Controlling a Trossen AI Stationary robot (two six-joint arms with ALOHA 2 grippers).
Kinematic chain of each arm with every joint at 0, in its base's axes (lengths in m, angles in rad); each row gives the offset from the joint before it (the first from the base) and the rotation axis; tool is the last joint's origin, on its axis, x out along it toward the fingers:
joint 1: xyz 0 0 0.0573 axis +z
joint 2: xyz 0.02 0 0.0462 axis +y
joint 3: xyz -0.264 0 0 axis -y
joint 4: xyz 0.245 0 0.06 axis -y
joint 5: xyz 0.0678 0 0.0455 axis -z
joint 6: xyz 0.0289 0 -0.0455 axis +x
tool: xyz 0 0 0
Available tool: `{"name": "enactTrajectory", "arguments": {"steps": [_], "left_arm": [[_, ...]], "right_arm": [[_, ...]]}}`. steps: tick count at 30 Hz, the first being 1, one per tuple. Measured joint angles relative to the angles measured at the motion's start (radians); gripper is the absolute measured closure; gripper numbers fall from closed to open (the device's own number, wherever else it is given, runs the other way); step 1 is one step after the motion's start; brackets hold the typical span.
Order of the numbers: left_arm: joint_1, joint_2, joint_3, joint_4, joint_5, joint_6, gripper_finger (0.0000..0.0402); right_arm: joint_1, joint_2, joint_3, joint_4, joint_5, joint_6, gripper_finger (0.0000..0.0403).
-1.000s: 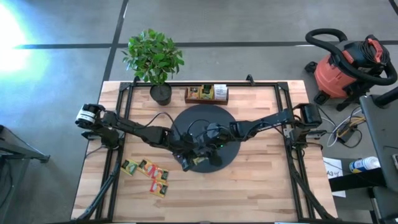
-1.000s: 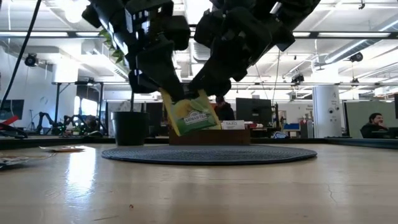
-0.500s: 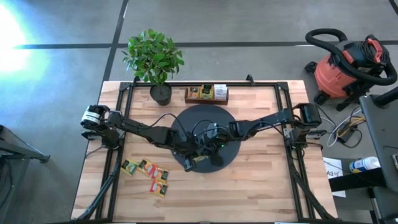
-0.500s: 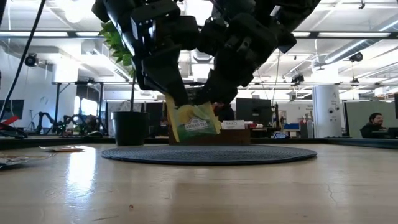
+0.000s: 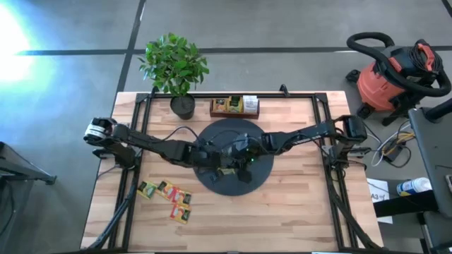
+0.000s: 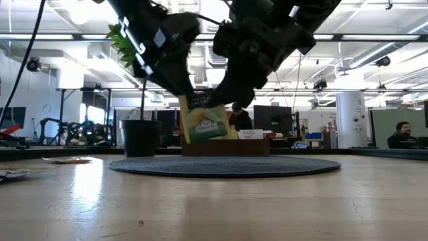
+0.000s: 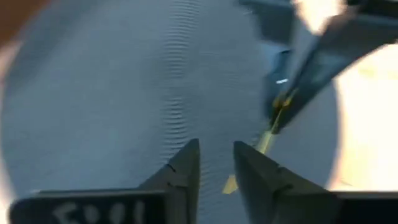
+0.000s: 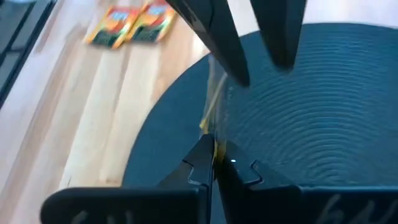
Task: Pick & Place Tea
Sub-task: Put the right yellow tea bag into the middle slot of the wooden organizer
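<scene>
A yellow-green tea sachet [image 6: 204, 124] hangs upright a little above the round black disc [image 5: 236, 137] in the middle of the table. My right gripper [image 8: 214, 163] is shut on it, coming in from the table's right. My left gripper [image 7: 216, 163] stands open just left of and above the sachet [image 7: 272, 127], which passes beside one of its fingers; whether that finger touches it I cannot tell. Several more sachets [image 5: 168, 196] lie flat on the wood near the front left. My right gripper pinches the sachet's near edge [image 8: 215, 142] between its two fingers, which slant down from the table's right. In the low view the hold sits at the sachet's upper right part [image 6: 226, 106]. The sachet hangs upright below the fingers, clear of the disc.
A brown wooden compartment tray [image 5: 234, 106] with sachets stands behind the disc at the far edge. A potted plant [image 5: 176, 67] stands at the far left. Bare wood lies right of the disc and along the near edge.
My right gripper has shut on the sachet's upper right part. My left gripper has let go of the sachet, risen and tipped up away from it. The sachet, tilted before, now hangs more upright above the disc.
</scene>
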Motion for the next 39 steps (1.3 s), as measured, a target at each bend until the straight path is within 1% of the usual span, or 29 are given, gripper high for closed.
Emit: {"name": "enactTrajectory", "arguments": {"steps": [4,7,10,14,19,21,23,24,28,30,33,37,39], "left_arm": [[-0.015,-0.064,-0.003,-0.171,-0.147,-0.178,0.0292],[-0.060,-0.142,-0.005,-0.237,-0.234,-0.307,0.0281],[-0.111,-0.210,-0.026,-0.241,-0.318,-0.402,0.0280],[-0.186,-0.301,-0.038,-0.235,-0.423,-0.510,0.0280],[-0.258,-0.372,-0.040,-0.223,-0.600,-0.576,0.0280],[-0.269,-0.400,-0.040,-0.216,-0.644,-0.579,0.0280],[-0.270,-0.419,-0.040,-0.214,-0.647,-0.565,0.0280],[-0.269,-0.426,-0.040,-0.213,-0.647,-0.556,0.0280],[-0.267,-0.442,-0.040,-0.213,-0.647,-0.529,0.0280],[-0.267,-0.443,-0.041,-0.213,-0.645,-0.529,0.0280],[-0.267,-0.443,-0.042,-0.213,-0.635,-0.540,0.0280],[-0.268,-0.443,-0.049,-0.213,-0.628,-0.564,0.0280],[-0.268,-0.442,-0.052,-0.213,-0.628,-0.564,0.0280]], "right_arm": [[-0.082,-0.037,-0.001,-0.002,0.015,0.037,0.0395],[-0.186,-0.055,-0.002,0.002,0.033,0.050,0.0395],[-0.306,-0.065,-0.002,0.004,0.028,0.054,0.0395],[-0.465,-0.066,-0.002,0.019,-0.015,0.048,0.0395],[-0.621,-0.060,0.034,0.027,-0.040,0.022,0.0395],[-0.664,-0.045,0.069,0.029,-0.098,-0.005,0.0395],[-0.697,-0.021,0.110,0.022,-0.180,-0.018,0.0395],[-0.706,-0.005,0.134,0.016,-0.200,-0.024,0.0395],[-0.707,0.069,0.239,-0.094,-0.221,-0.129,0.0395],[-0.700,0.106,0.285,-0.164,-0.259,-0.177,0.0395],[-0.692,0.130,0.331,-0.199,-0.312,-0.193,0.0394],[-0.692,0.127,0.347,-0.223,-0.315,-0.223,0.0394],[-0.693,0.128,0.347,-0.246,-0.299,-0.242,0.0394]]}}
